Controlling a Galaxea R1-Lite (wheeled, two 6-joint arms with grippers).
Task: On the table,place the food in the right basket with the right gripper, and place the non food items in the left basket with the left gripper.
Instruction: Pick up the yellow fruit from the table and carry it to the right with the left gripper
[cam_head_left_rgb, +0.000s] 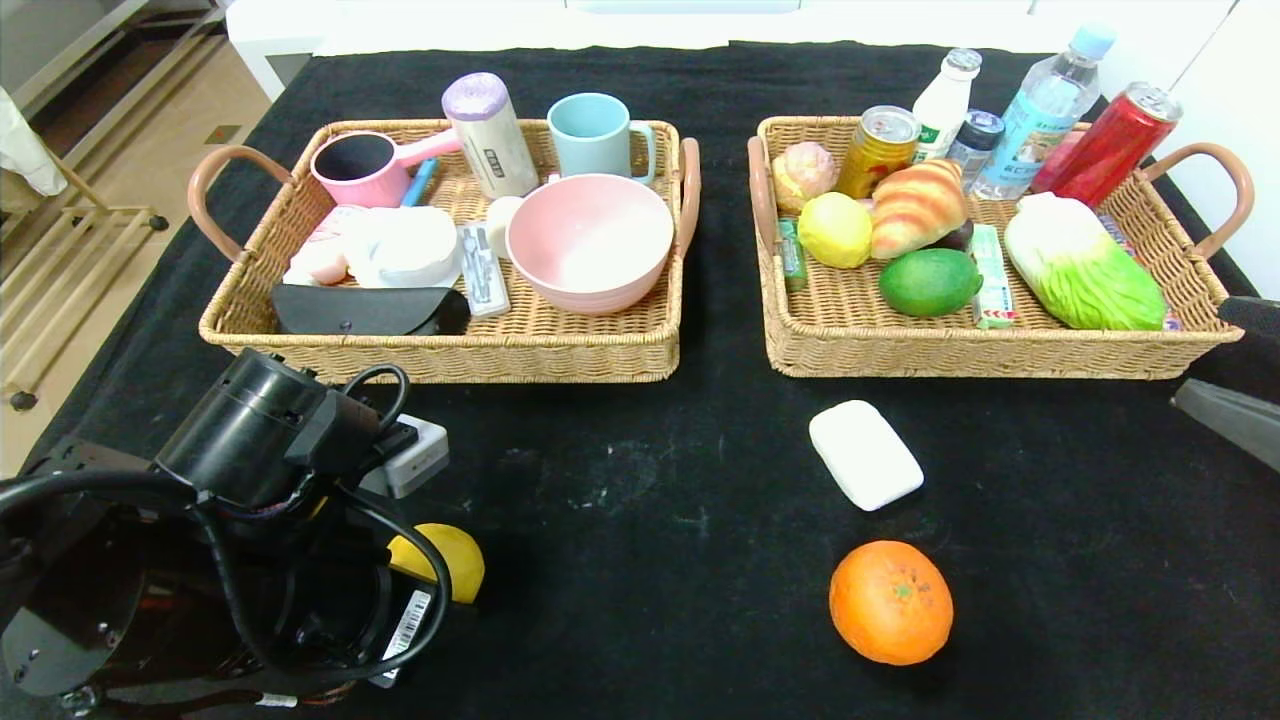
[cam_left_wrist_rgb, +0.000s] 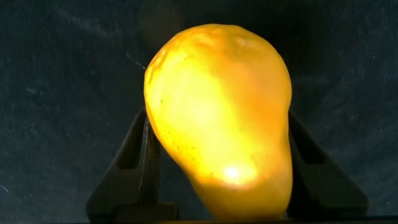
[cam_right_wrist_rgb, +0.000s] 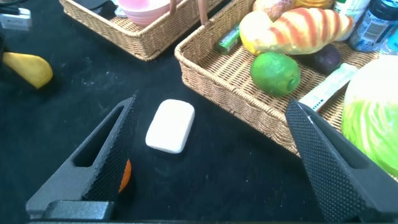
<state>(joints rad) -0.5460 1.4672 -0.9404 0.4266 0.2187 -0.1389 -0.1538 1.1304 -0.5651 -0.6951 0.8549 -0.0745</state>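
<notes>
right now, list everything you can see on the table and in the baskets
table: 1, black cloth, under everything
left basket: 1, wicker, far left; holds pink bowl, teal mug, pink scoop, black case
right basket: 1, wicker, far right; holds croissant, yellow fruit, green fruit, cabbage, cans, bottles
white bar: 1, white, before right basket
orange: 1, orange, nearer than the bar
pear: 1, yellow, table's near left
left gripper: 1, black, at the pear
right gripper: 1, black, open, near right
</notes>
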